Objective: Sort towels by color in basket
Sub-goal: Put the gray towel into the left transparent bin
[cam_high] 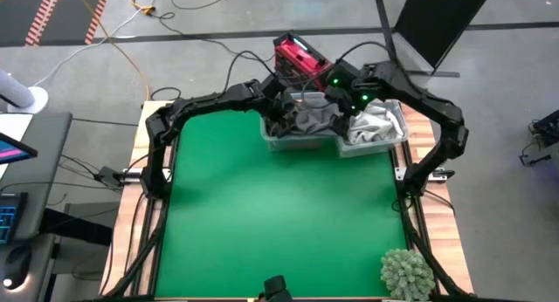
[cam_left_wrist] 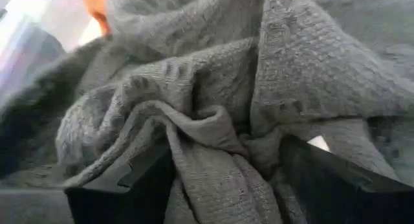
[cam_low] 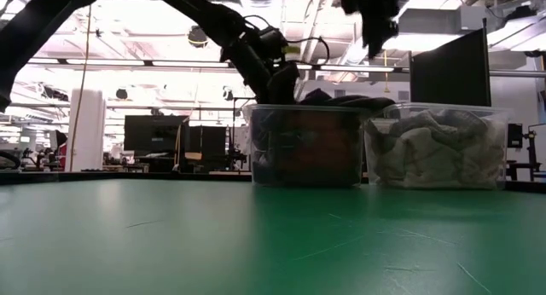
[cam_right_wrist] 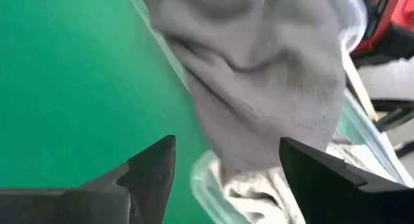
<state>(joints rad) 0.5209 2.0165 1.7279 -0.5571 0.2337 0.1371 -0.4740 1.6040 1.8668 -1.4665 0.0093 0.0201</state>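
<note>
Rough woven cloth towels (cam_left_wrist: 213, 101) fill clear glossy plastic bins (cam_low: 304, 146).

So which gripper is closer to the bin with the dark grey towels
Left. The left gripper is down in the bin of dark grey towels, jaws open around a fold. The right gripper hangs above, over toward the light towel bin, jaws open.

We've got 2 clear bins (cam_high: 301, 143) side by side at the far edge of the green table (cam_high: 271, 223), dark grey towels (cam_high: 306, 119) piled in one and light towels (cam_high: 376, 123) in the other. Both arms reach over the bins, with the left gripper (cam_high: 281, 110) at the dark pile. A green spiky plant ball (cam_high: 407, 273) sits at the near right corner.
</note>
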